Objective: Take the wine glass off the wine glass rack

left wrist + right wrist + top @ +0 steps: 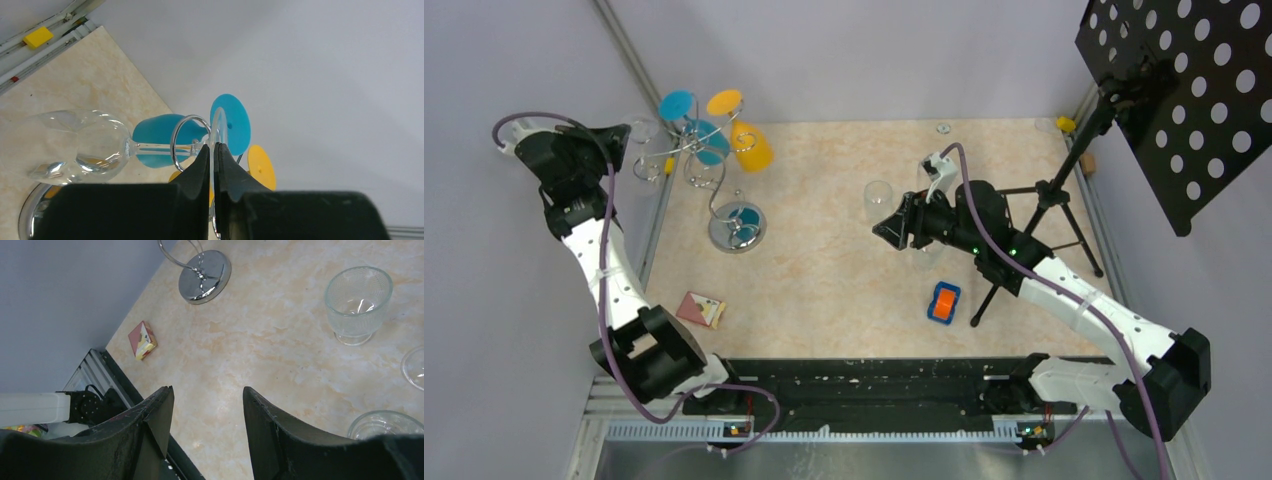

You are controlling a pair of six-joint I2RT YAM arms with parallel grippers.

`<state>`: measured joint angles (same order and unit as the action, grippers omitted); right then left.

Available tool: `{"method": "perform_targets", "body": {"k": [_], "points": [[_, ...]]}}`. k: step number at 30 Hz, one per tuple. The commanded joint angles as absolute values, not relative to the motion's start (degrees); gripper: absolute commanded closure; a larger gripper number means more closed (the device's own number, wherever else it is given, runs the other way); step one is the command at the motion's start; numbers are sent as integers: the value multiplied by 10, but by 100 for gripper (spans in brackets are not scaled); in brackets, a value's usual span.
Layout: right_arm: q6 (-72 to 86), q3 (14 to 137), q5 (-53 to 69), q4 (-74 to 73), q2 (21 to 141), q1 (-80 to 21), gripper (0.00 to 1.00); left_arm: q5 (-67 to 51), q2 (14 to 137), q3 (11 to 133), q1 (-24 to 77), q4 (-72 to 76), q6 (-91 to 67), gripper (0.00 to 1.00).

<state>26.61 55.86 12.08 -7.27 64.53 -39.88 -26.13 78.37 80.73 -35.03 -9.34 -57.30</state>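
Observation:
The silver wire wine glass rack (714,170) stands at the far left on its round chrome base (737,228). A blue glass (709,140) and a yellow glass (751,146) hang on it. A clear wine glass (75,147) hangs upside down, its stem through a rack ring (186,142). My left gripper (214,147) is shut on the thin edge of the clear glass's foot (217,127); in the top view it (629,142) is at the rack's left side. My right gripper (207,395) is open and empty above mid-table (886,228).
A black tripod (1044,215) with a perforated black board (1184,90) stands at the right. Clear glass cups (879,200) (357,302) sit near my right gripper. An orange and blue toy (943,302) and a small card box (701,309) lie nearer the front.

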Motion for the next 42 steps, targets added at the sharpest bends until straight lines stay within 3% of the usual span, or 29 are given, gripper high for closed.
{"method": "perform_targets", "body": {"k": [1, 8, 22, 33, 42], "points": [[262, 562, 123, -49, 630, -395, 45, -252, 751, 800, -355, 15, -606, 100], [261, 564, 120, -50, 635, -395, 45, -207, 742, 792, -356, 17, -560, 100], [279, 560, 154, -29, 625, -395, 42, -327, 807, 784, -356, 138, -636, 100], [283, 558, 154, -26, 624, -395, 42, -395, 796, 785, -355, 113, -675, 100], [286, 562, 159, -30, 615, -395, 42, -368, 749, 779, -356, 18, -633, 100]]}}
